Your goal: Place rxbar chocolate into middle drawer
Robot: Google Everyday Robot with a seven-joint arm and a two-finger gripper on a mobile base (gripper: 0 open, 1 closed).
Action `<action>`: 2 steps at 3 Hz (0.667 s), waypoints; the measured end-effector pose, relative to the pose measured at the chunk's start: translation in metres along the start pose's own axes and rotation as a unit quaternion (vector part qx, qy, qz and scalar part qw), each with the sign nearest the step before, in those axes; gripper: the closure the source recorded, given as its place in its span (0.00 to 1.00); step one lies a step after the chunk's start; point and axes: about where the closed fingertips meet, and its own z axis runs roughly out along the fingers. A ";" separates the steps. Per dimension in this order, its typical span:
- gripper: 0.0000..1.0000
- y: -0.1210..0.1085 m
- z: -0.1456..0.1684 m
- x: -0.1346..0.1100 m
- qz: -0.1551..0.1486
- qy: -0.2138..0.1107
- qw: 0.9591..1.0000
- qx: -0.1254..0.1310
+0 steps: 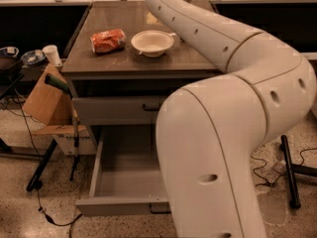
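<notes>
rxbar chocolate not visible anywhere, location can't be told. One middle drawer (119,206) pulled open, visible grey inside bare, right part hidden by the arm (223,133). On the surface (124,63): one orange-red snack bag (108,40), one white bowl (152,42). Gripper behind the forearm, state unknown.

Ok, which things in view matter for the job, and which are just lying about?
Job: middle drawer, open; arm. Rxbar chocolate and end effector: not in view.
Lying about: orange snack bag, white bowl, white cup, cardboard box.
</notes>
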 end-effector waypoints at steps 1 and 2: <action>0.00 -0.011 0.013 -0.002 0.003 0.010 1.000 0.017; 0.00 -0.022 0.023 0.002 0.010 0.021 0.999 0.027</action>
